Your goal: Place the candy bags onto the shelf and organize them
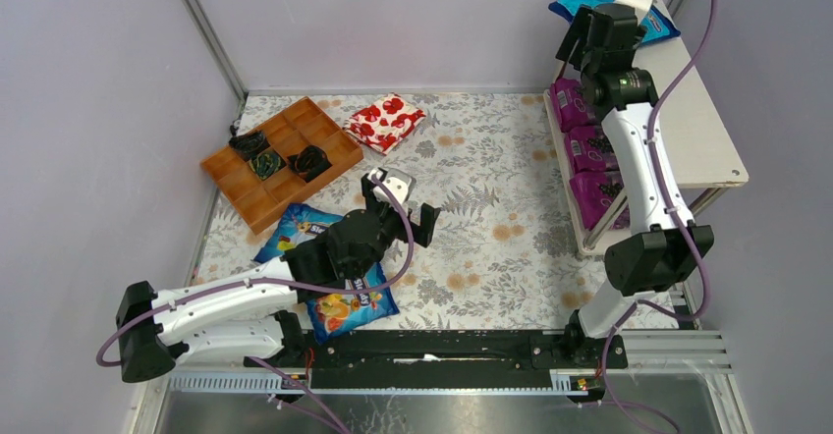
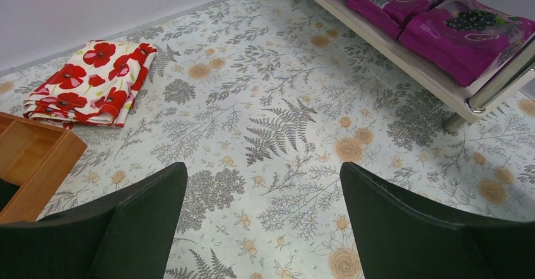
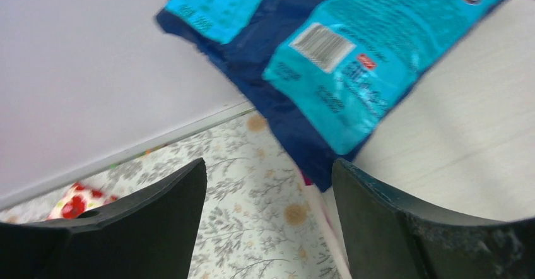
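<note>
So, the shelf point(image 1: 699, 132) is parked along the desk's 3 o'clock edge in the top view, and a sorting scheme can be guessed at. Three purple grape bags point(image 1: 589, 149) are lined up on the lower board. One blue bag point(image 3: 340, 58) is laid barcode-side up at the far end of the top board, towards 1 o'clock, with a corner hung off the edge. The right claw point(image 3: 269, 168) is held close by that bag with its fingers spread apart and nothing between them, so the bag looks let go rather than gripped. The left claw point(image 1: 401, 210) is hung over the middle of the desk point(image 1: 491, 208), also wide apart and empty. It's probably meant for the two loose blue bags point(image 1: 295, 228) lying near 7 o'clock, one partly tucked under the left arm. Off-task stuff is kept around 10 to 11 o'clock: a wooden tray point(image 1: 257, 198) with dark wrapped pieces point(image 1: 265, 162), plus a red flower packet point(image 1: 386, 122). The desk is covered in a pale cloth printed with ferns and flowers, and it's boxed in by plain lilac walls.
</note>
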Robot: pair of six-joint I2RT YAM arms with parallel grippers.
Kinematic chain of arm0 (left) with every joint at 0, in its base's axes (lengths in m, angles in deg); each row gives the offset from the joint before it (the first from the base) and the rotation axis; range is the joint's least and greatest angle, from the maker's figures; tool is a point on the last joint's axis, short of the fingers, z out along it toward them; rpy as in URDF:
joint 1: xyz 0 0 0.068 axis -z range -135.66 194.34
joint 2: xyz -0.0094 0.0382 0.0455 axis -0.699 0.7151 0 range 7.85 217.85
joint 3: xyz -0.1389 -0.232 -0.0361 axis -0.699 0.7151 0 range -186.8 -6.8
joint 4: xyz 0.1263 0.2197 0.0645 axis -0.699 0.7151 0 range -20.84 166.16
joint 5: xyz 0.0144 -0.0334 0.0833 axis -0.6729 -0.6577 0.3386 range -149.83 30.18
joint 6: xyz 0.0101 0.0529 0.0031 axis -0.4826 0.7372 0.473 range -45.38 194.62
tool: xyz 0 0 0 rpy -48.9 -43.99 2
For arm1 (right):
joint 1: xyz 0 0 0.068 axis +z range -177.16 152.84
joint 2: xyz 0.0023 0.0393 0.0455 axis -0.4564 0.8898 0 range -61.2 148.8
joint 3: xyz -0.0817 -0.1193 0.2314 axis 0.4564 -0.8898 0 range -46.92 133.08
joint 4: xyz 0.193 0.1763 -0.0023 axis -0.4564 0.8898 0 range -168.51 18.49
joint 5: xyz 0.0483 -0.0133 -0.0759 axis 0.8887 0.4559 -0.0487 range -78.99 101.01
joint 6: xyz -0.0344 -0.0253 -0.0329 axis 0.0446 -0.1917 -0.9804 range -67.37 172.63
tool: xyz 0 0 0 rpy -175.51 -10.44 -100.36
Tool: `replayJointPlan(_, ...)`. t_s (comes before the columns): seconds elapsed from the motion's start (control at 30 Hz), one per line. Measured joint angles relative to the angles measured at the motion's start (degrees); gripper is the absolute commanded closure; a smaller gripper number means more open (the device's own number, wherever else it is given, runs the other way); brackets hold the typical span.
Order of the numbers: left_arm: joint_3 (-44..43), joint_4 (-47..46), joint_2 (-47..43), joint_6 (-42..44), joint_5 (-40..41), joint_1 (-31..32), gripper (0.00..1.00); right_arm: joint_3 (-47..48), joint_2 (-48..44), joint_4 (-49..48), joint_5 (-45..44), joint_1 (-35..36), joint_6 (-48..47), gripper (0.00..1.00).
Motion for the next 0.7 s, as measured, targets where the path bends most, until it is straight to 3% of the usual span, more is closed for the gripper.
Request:
replayJointPlan(0.23,-0.33,0.42,0.28,-0.15,-0.39,-0.11,0.04,2.14,1.73,-1.22,10.97,0.28,-2.08,0.18)
replayJointPlan(0.43,-0.33,0.44,0.28,-0.13,-0.37,-0.33,0.04,12.11,12.46,-3.23,13.68,0.31,-4.11,0.31)
replayJointPlan(0.7,-0.33,0.44,0.28,-0.13,-0.35,-0.33,0.04,16.5,21.14,-4.55,13.38,0.33,-5.77,0.37)
